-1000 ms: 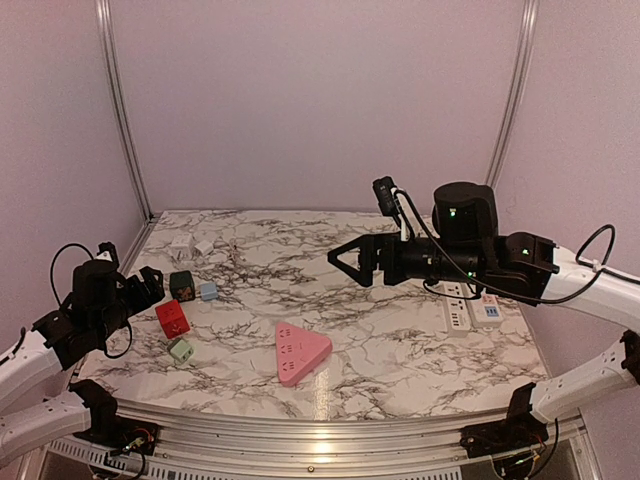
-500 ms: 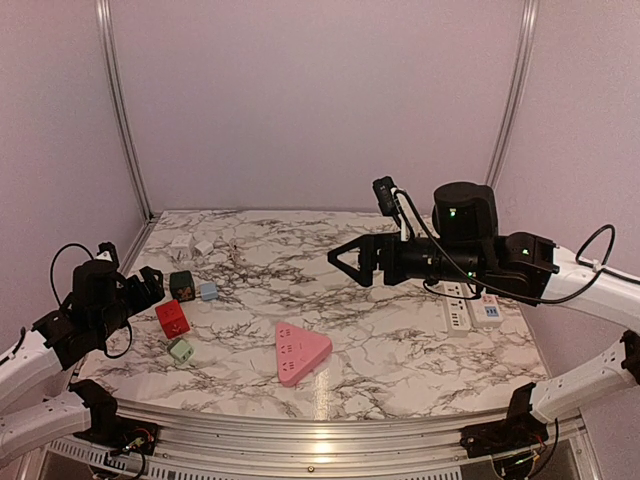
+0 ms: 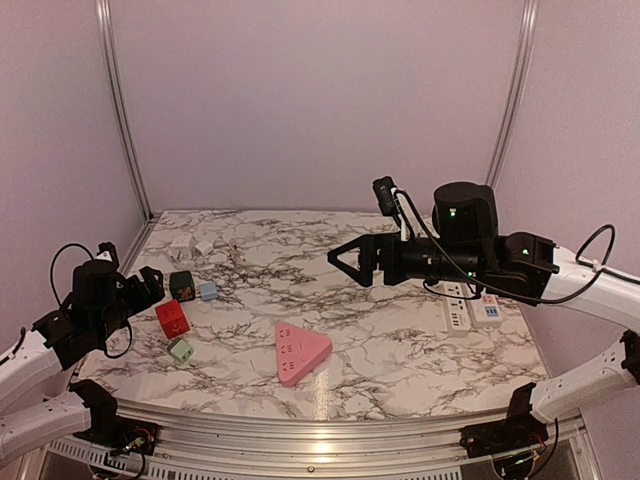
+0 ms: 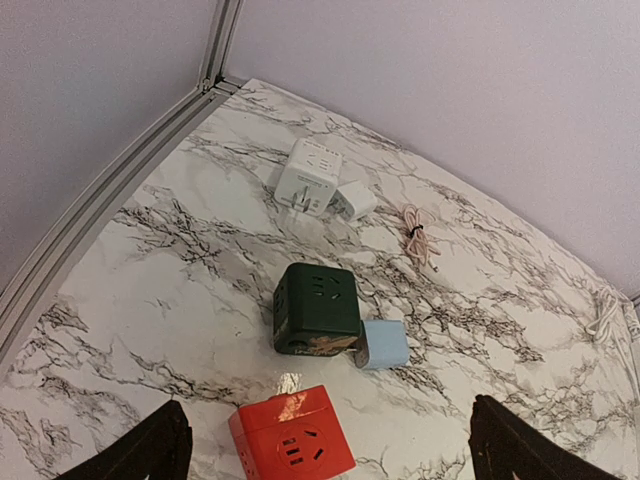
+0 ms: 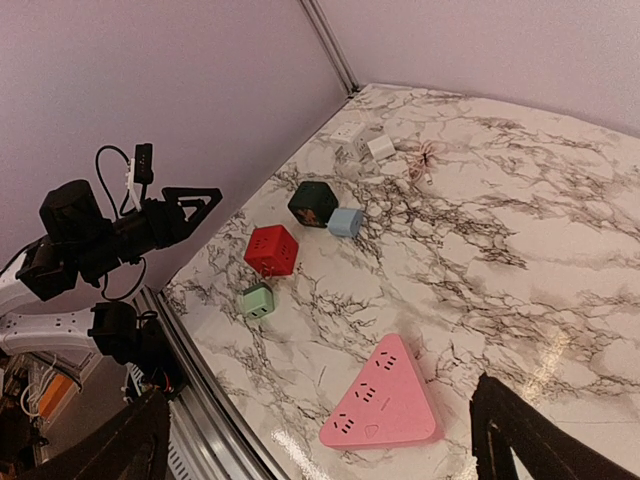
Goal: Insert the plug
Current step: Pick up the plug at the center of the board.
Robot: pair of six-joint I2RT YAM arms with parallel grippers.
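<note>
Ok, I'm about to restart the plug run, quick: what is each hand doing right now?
Left hand: open, holding nothing.
Right hand: open, holding nothing.

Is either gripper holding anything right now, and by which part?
Nothing is held. The left gripper and the right gripper are both open and empty; the red cube and the pink triangular socket lie free on the table.

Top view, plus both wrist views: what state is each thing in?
left gripper: open, empty
right gripper: open, empty
pink triangular strip: flat, sockets up, nothing plugged in
red cube socket: visible sockets empty
blue plug: loose, beside dark green cube
light green plug: loose, unplugged
</note>
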